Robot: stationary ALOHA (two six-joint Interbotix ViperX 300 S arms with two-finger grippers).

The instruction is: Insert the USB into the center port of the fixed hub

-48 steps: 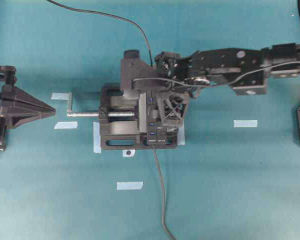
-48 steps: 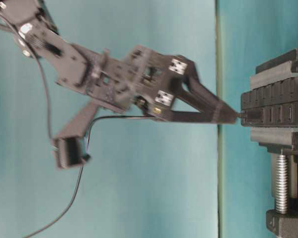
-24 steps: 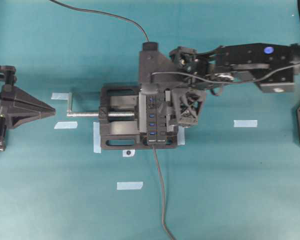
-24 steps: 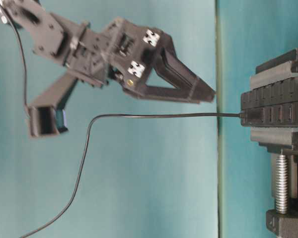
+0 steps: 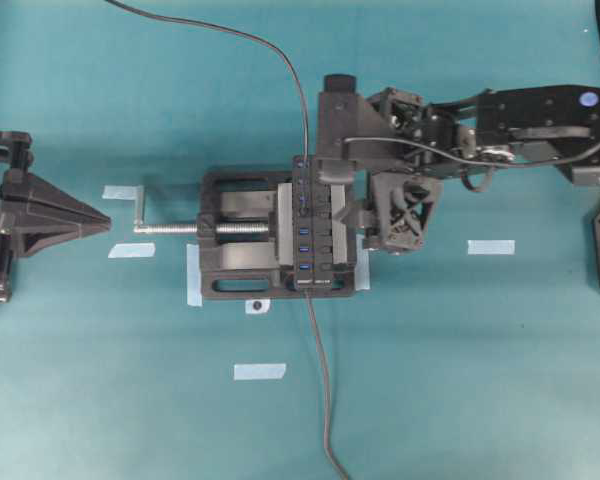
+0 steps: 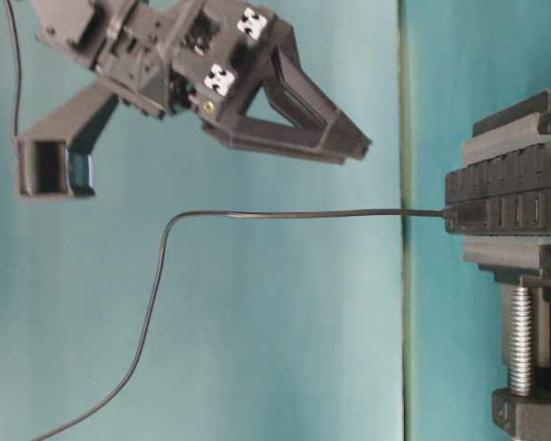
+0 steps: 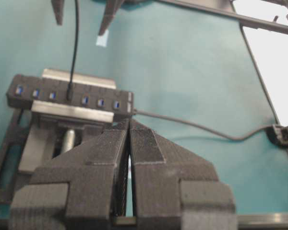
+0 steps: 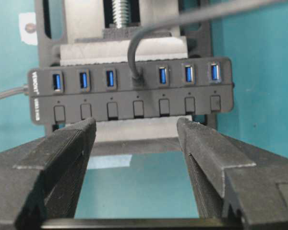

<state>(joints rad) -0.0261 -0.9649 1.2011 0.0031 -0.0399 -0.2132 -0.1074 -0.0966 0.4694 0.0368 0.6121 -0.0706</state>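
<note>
Seven slots are counted along the fixed hub [image 8: 132, 91], six showing blue and the center port [image 8: 137, 76] filled by the USB [image 8: 137, 78], whose one thin cable [image 6: 257, 215] runs away from it. Seven square buttons [image 8: 138, 109] are lined up beneath. One vise [image 5: 235, 245] clamps the hub. Several tape strips [image 5: 491, 247] are seen on the mat. Two grippers are visible: the right gripper [image 8: 134, 143] is spread wide and empty, clear of the plug; the left gripper [image 7: 129, 148] is pressed together, holding nothing.

I'm viewing straight down from overhead, sideways from table level, and close in from both wrist cameras, all sharing the long black blue-slotted hub [image 5: 311, 232] clamped in the black vise [image 5: 232, 250].
</note>
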